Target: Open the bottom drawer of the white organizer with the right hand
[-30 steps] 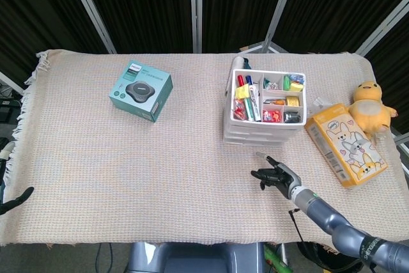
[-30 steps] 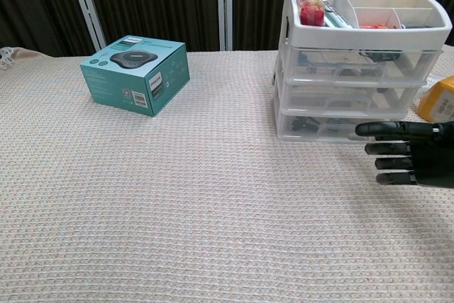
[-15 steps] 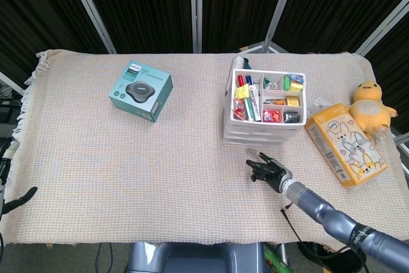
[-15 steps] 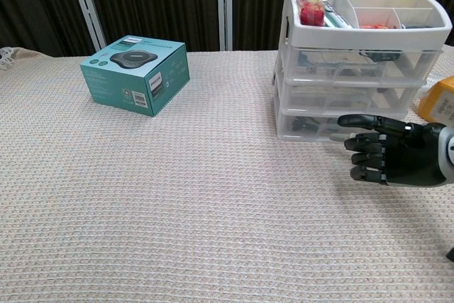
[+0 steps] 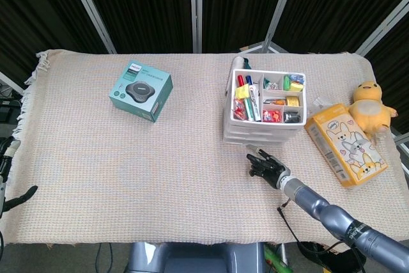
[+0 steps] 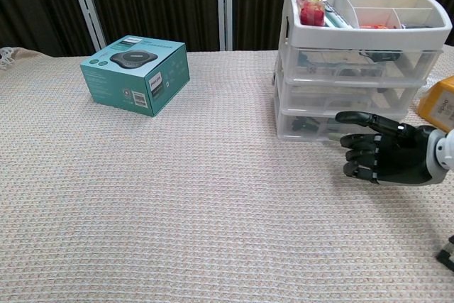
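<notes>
The white organizer [image 5: 263, 110] [image 6: 355, 62] stands right of centre with three clear drawers stacked under a tray of pens and small items. Its bottom drawer [image 6: 316, 125] is closed. My right hand [image 5: 266, 165] [image 6: 379, 156] hovers just in front of that drawer, low over the cloth, fingers half curled, only the upper digit stretched out, holding nothing. Whether a fingertip touches the drawer is unclear. Part of my left hand [image 5: 14, 199] shows at the head view's left edge, a dark digit reaching over the cloth.
A teal box [image 5: 140, 91] [image 6: 135, 72] lies at the back left. An orange carton [image 5: 345, 144] and a yellow plush duck [image 5: 370, 107] sit right of the organizer. A woven beige cloth [image 5: 128, 171] covers the table.
My right hand has moved left and toward the organizer, from the front right to just before the bottom drawer. The drawer has not moved.
</notes>
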